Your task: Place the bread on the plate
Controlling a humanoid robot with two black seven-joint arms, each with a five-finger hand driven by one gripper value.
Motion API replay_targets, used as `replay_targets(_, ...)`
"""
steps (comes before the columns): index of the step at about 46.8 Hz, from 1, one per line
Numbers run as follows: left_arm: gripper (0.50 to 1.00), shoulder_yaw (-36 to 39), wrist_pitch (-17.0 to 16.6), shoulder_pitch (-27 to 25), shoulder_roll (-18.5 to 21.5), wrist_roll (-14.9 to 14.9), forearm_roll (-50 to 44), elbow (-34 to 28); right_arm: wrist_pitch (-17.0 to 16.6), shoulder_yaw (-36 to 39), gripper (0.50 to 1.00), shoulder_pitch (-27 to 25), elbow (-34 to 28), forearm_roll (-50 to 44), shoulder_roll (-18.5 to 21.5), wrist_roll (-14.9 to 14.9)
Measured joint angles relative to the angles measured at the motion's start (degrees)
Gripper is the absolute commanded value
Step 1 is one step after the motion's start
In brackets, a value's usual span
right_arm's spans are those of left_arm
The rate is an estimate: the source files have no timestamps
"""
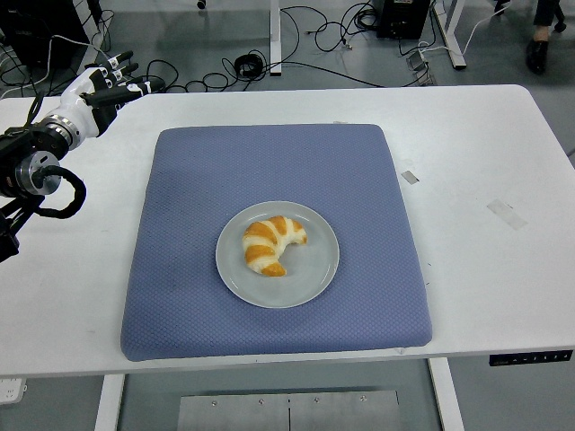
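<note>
Left arm (36, 166) comes in at the picture's left edge, about 9 to 10 o'clock of the mat, over the table's far-left corner. Left hand (106, 83) at the arm's tip, up at 10 o'clock, fingers (126, 65) spread and straight, holding nothing, well apart from the mat. Black cable loop (67, 193) hangs under the wrist.

White table (485, 162) carries a blue mat (180, 269), roughly square, lying flat in the middle. Grey plate (314, 274) sits on the mat, slightly toward 6 o'clock of the mat's centre. Bread (271, 243), a croissant with brown and pale stripes, lies on the plate, a little toward 10 o'clock of the plate's centre, curved with tips pointing to 3 and 5 o'clock. It is fully inside the rim.

Two tape bits (410, 177) (506, 214) on bare table at 3 o'clock of the mat. Right arm not visible.

Floor cables (314, 36) beyond the far edge, 12 o'clock.
</note>
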State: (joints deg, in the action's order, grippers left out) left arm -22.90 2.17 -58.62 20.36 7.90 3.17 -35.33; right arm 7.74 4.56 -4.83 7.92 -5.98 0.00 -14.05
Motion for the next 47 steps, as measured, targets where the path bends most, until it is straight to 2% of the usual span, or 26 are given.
replay_targets(47, 0.974, 0.49, -0.06, 0.37, -0.90, 0.28, 0.00, 0.00, 0.00, 0.01, 1.000, 0.00, 0.00, 0.00, 0.00, -0.01)
